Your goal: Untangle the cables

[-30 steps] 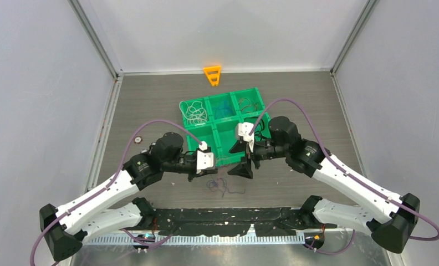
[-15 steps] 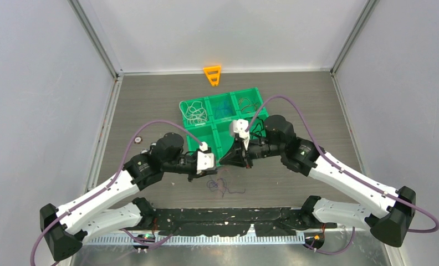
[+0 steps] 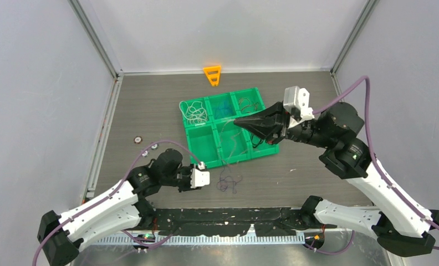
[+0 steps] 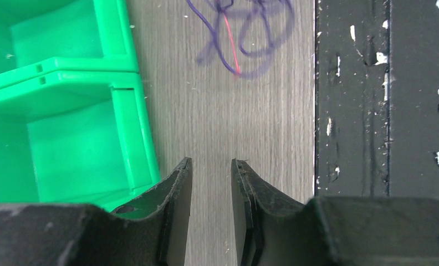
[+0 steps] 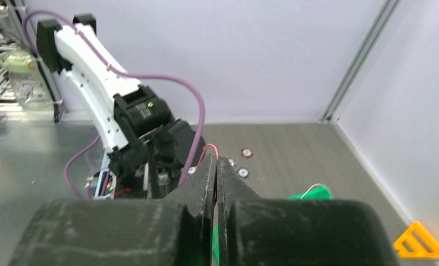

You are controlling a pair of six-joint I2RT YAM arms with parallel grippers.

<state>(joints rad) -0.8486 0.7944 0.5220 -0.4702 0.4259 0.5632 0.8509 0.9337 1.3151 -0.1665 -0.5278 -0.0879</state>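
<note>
A small tangle of thin purple cables (image 3: 228, 183) with one red strand hangs above the table just in front of the green bin; the left wrist view shows it ahead of the fingers (image 4: 239, 33). My left gripper (image 3: 209, 178) (image 4: 210, 162) sits low, left of the tangle, its jaws apart with only bare table between them. My right gripper (image 3: 236, 120) (image 5: 215, 158) is raised over the bin, shut on a thin red cable (image 5: 210, 148) that loops out at its tips.
The green six-compartment bin (image 3: 205, 146) holds sorted wires: white (image 3: 195, 113), blue (image 3: 224, 108) and dark ones (image 3: 249, 104). An orange triangular piece (image 3: 212, 75) stands at the back. Small silver discs (image 3: 138, 139) lie left of the bin. A black strip (image 3: 228, 216) runs along the near edge.
My right gripper closed at the tangle, then rose over the bin with a red cable. My left gripper opened and drew back toward the near edge.
</note>
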